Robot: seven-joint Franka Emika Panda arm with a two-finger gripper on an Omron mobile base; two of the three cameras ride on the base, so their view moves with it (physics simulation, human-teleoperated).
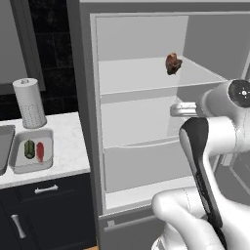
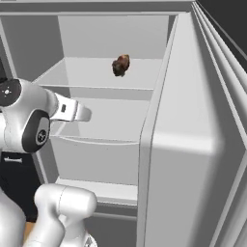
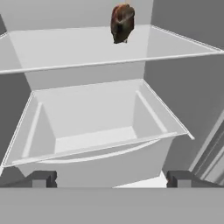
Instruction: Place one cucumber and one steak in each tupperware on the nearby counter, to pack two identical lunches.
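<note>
You will find the lumpy brown-red steak resting directly on the upper fridge shelf. On the white marbled tabletop, a tupperware sits near a paper towel roll; an open-topped drawer sits below the shelf.

The fridge stands open, its interior pale grey, with its door swung wide to the right and filling the right side of the right base view. Inside, an upper shelf spans the full width, with a lower shelf beneath it. Below these sits an open-topped drawer bin with sloping side walls and a curved front lip. To the left of the fridge, a white perforated cylindrical holder stands upright near the back wall. At the far left edge, part of a grey tupperware is visible. The cabinets below are dark, with silver bar handles.
</note>
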